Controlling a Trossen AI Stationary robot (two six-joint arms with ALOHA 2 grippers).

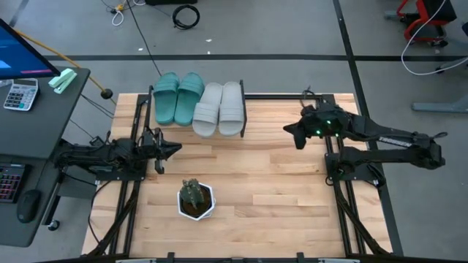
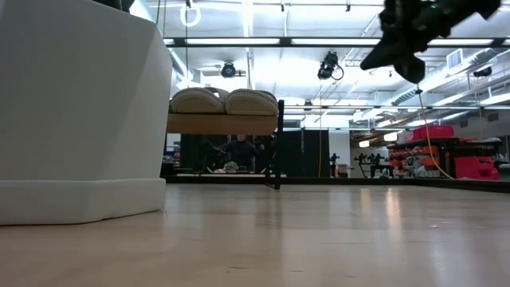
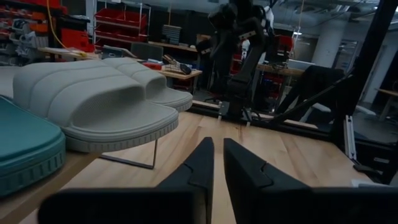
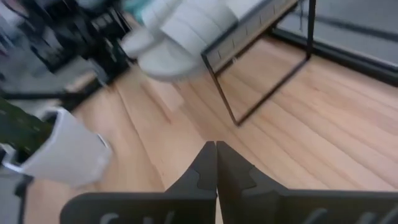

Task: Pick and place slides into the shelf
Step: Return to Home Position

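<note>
All four slides (image 1: 199, 102) lie on the shelf (image 2: 223, 123) at the surface's (image 1: 270, 183) far edge. Left claw (image 1: 174, 148) and right claw (image 1: 292, 134): fingers together, empty. Retract each arm well clear of the shelf legs.

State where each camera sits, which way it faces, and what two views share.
High view: overhead, straight down on the table; both arms, left gripper, right gripper.
Low view: table height, level toward the shelf; right gripper above.
Left wrist view: across the table past grey slides to the right arm; own fingers.
Right wrist view: tilted down at shelf and white pot; own fingers.
Both wrist views share the grey slides.
</note>
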